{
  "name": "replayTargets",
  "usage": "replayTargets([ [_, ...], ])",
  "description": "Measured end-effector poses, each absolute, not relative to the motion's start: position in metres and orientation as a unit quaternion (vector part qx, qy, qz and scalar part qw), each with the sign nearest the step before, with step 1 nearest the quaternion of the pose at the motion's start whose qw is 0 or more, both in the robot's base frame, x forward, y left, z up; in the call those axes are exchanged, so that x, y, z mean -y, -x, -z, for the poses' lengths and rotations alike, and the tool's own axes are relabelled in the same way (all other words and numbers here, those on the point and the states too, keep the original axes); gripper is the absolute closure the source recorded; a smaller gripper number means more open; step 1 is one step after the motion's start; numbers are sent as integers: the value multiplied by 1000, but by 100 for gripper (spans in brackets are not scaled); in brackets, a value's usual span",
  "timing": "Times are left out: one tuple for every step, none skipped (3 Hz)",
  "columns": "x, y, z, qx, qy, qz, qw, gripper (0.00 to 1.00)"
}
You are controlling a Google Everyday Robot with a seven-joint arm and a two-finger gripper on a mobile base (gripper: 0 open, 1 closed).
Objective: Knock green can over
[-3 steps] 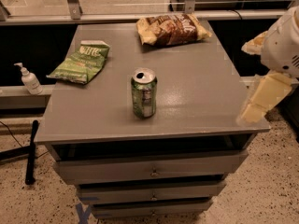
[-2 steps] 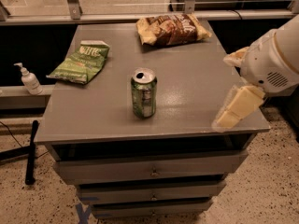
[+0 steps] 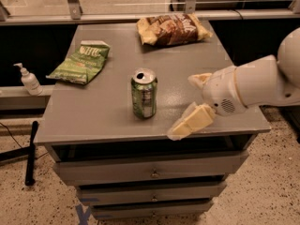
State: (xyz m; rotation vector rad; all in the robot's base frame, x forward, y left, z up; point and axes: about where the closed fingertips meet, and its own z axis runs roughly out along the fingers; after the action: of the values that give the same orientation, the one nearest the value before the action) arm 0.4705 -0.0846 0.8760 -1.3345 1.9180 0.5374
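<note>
The green can (image 3: 144, 94) stands upright near the middle of the grey cabinet top (image 3: 103, 116), its silver top opened. My gripper (image 3: 183, 106) comes in from the right on a white arm (image 3: 253, 86), low over the top's front right part. It is a short way right of the can and apart from it. Its two cream fingers (image 3: 192, 122) are spread, with nothing between them.
A flat green chip bag (image 3: 82, 62) lies at the left of the top. A brown chip bag (image 3: 171, 29) lies at the back. A hand sanitiser bottle (image 3: 29, 79) stands on a ledge to the left. Drawers (image 3: 150, 172) are below the front edge.
My gripper and arm have moved left and in over the cabinet top, closing most of the distance to the can. The can and bags have not moved.
</note>
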Motion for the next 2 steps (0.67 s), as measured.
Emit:
replayTargets([
  [47, -481, -857, -716, 495, -265, 415, 0],
  [8, -495, -855, -677, 482, -305, 465, 0],
])
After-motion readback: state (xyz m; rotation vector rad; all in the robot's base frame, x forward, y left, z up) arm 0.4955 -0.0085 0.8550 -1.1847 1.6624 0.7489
